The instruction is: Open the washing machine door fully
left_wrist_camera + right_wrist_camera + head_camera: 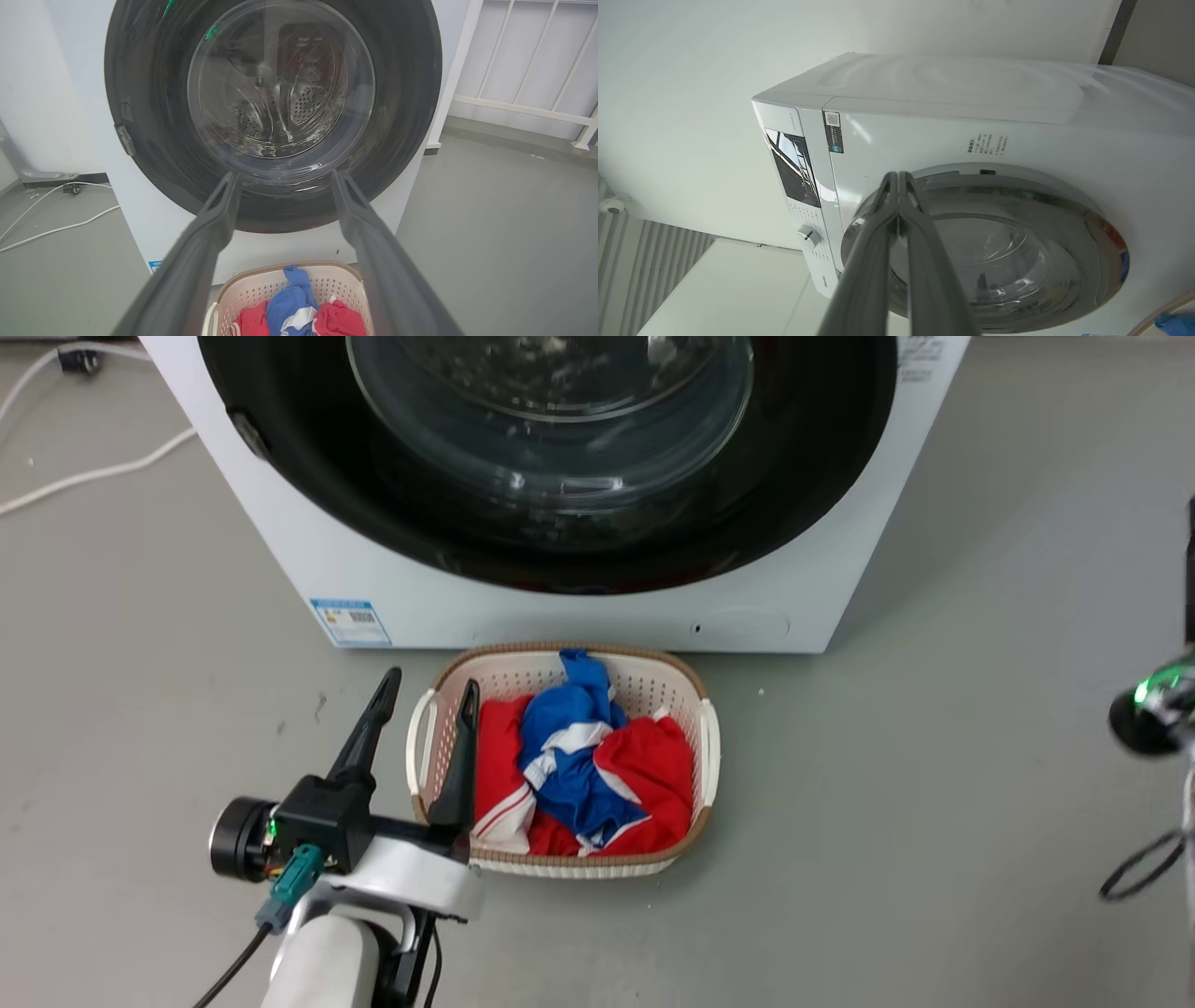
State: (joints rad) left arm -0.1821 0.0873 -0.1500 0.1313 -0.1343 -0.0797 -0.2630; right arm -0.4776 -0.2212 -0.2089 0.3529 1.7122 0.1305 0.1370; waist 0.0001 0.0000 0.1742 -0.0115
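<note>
The washing machine door is a glossy black disc with a clear glass bowl at its centre, lying flat against the white machine front. It also faces me in the left wrist view as the door, and sideways in the right wrist view as the door. A small grey recess sits on its left rim. My left gripper is open and empty, hovering over the basket's left rim, short of the door; seen along its fingers, the left gripper points at the door's lower part. My right gripper is shut on nothing, apart from the door.
A beige laundry basket with red and blue clothes stands on the grey floor just before the machine. White cables lie at the far left. Part of my right arm shows at the right edge. A white railing stands right of the machine.
</note>
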